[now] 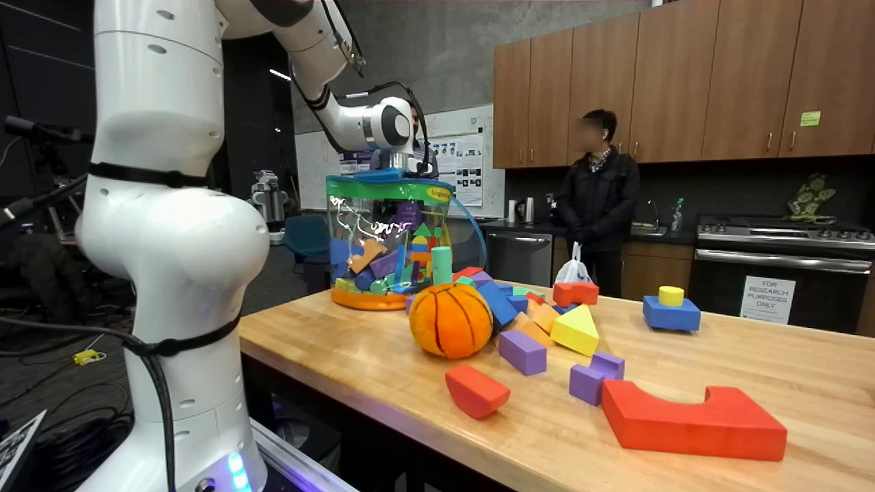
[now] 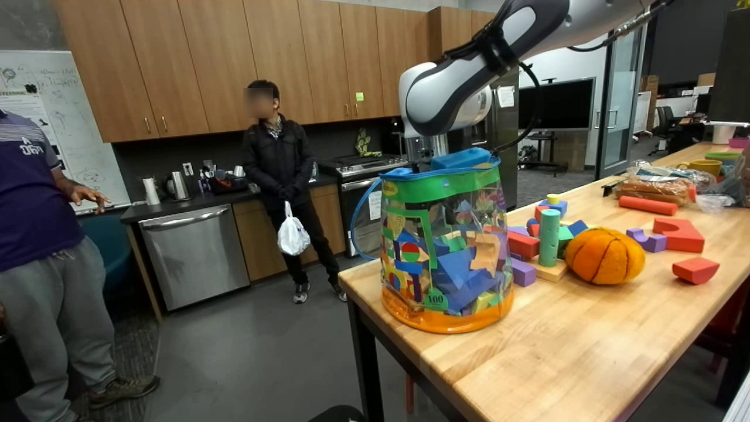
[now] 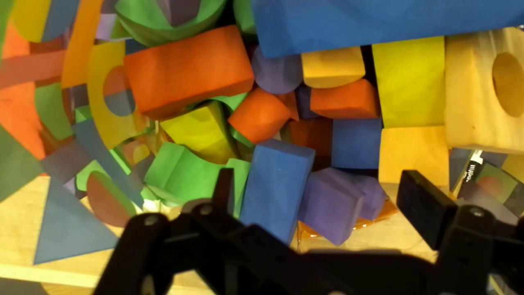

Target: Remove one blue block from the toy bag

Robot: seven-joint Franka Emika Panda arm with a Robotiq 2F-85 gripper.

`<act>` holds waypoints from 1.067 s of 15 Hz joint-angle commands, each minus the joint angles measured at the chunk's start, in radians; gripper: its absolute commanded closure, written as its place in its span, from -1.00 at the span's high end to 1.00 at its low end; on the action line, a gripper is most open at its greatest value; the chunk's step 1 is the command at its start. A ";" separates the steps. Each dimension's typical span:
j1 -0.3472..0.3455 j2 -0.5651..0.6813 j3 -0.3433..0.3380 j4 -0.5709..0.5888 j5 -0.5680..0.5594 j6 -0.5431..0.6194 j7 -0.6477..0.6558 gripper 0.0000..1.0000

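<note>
Worktop (image 2: 586, 346) carries the bag (image 2: 442, 190); jaws gape inside it: best centre over the blue block (image 3: 276, 184), avoiding the purple block (image 3: 329, 203).

- The toy bag (image 2: 442, 189) is a clear cylinder with a green top band, orange base and colourful printed label; it stands upright near a corner of the table (image 2: 556, 346), by the end edge.
- The top is open, its blue-edged flap hanging down outside.
- In the wrist view, an oblong blue block (image 3: 278, 180) lies slanted inside.
- Near it, a second blue block (image 3: 356, 143) shows a square face.
</note>
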 commanded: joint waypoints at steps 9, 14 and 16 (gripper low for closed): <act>0.016 0.055 -0.013 0.047 -0.050 -0.010 0.045 1.00; 0.033 0.074 -0.028 0.092 -0.205 -0.042 0.156 1.00; 0.046 0.079 -0.035 0.120 -0.282 -0.088 0.217 1.00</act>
